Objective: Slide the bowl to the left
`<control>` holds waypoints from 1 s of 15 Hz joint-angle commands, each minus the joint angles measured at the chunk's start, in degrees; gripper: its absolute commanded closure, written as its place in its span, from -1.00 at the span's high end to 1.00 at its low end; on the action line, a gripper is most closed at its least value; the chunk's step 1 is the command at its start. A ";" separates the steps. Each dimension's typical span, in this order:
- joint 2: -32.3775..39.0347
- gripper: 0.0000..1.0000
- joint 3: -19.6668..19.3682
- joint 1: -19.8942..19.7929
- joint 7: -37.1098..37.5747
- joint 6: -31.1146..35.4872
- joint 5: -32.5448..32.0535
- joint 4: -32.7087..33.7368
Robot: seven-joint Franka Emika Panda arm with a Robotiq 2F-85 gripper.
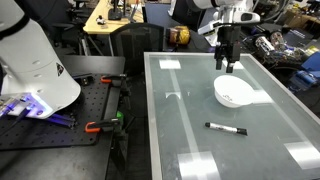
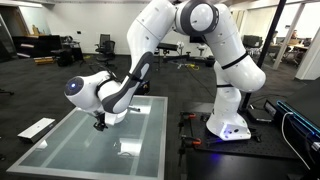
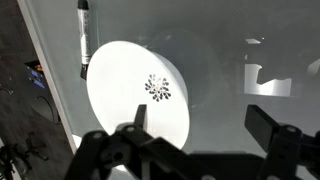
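The white round bowl (image 1: 233, 93) sits on the glass table (image 1: 190, 120), toward its far side. In the wrist view the bowl (image 3: 135, 90) fills the left middle, with a dark flower-like pattern at its centre. My gripper (image 1: 229, 68) hangs just above the bowl's far rim, fingers pointing down. In the wrist view the gripper (image 3: 200, 125) is open and empty; one finger is over the bowl's edge, the other over bare glass beside it. In an exterior view the arm partly covers the bowl, and the gripper (image 2: 100, 124) shows, low over the table.
A black marker pen (image 1: 226, 128) lies on the glass near the bowl, also seen in the wrist view (image 3: 84, 35). A metal breadboard with clamps (image 1: 95, 105) stands beside the table. The robot base (image 2: 228, 125) is at the table's side.
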 commanded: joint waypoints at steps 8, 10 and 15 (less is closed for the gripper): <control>2.13 0.38 -2.58 0.66 -7.04 -0.09 -0.08 2.02; 2.50 0.06 -2.80 0.68 -7.29 -0.31 0.06 2.44; 3.61 -0.49 -3.15 0.73 -7.66 -0.99 0.22 3.43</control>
